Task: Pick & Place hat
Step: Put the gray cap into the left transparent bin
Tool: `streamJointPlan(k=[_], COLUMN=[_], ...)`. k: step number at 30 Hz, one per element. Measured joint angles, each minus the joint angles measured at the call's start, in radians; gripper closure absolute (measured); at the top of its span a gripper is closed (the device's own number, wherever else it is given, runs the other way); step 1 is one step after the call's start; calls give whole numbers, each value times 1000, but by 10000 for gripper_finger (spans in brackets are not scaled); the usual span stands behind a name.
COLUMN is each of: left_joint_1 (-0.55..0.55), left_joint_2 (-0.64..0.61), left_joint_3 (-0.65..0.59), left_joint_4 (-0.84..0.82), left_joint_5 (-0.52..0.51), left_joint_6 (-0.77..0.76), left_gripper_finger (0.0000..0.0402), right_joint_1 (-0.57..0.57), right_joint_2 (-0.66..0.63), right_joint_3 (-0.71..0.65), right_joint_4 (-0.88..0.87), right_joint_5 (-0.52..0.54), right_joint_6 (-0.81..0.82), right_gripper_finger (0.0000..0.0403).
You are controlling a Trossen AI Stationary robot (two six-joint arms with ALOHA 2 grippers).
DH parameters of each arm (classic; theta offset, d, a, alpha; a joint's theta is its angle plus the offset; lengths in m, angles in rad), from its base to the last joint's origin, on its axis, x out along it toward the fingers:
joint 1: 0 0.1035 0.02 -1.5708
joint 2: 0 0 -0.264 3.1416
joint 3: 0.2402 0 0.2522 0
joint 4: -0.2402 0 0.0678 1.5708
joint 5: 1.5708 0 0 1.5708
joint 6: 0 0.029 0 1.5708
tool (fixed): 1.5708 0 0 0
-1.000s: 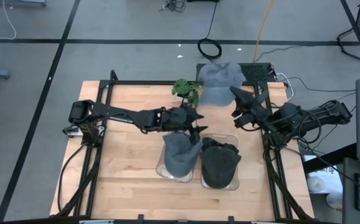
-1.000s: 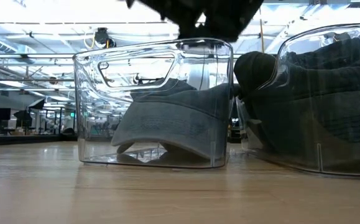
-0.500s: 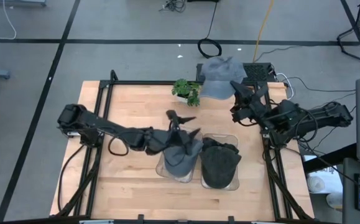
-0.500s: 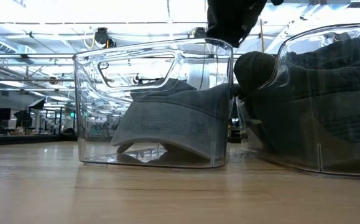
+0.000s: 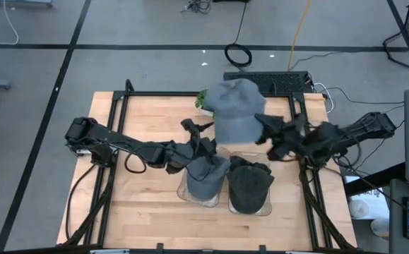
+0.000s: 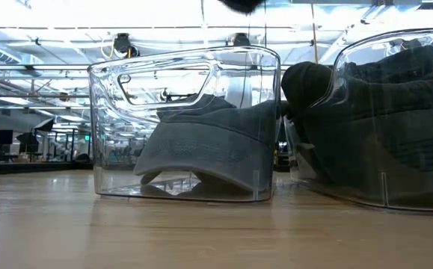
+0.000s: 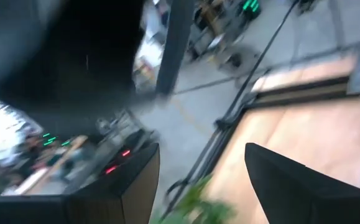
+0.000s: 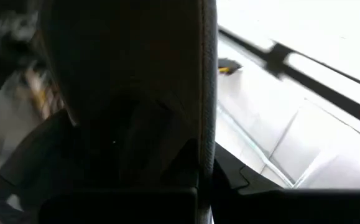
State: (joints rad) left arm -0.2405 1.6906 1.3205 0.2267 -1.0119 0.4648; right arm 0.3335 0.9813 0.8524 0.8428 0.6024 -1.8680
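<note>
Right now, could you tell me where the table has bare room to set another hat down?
Bare wood runs along the table front edge and left of the left clear bin. The back left is also open. The middle is crowded: both bins, the left gripper, and the light grey hat held by the right gripper.

The right tool [image 5: 266, 134] now carries the light grey hat [image 5: 234, 111] inward, covering most of the plant [image 5: 201, 99]. The left tool [image 5: 203, 135] sits lifted clear of the left bin [image 6: 186, 123].
</note>
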Motion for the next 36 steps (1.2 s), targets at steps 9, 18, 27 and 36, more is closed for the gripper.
streamJointPlan(k=[9, 18, 27, 36], left_joint_1=[-34, 76, 300, 328], left_joint_2=[-117, -199, -242, -122], left_joint_3=[-5, -5, -4, -6], left_joint_4=[-310, -459, -445, -321], left_joint_5=[-107, 312, 1353, 1617], left_joint_6=[-189, -288, -640, -919], left_gripper_finger=[156, 156, 156, 156], right_joint_1=[233, 373, 507, 553], right_joint_2=[-75, -75, -67, -16], right_joint_3=[0, 0, 0, 0], right_joint_4=[-38, -291, -429, -456], right_joint_5=[62, 53, 18, -83], right_joint_6=[160, 368, 479, 543], right_gripper_finger=[403, 403, 403, 403])
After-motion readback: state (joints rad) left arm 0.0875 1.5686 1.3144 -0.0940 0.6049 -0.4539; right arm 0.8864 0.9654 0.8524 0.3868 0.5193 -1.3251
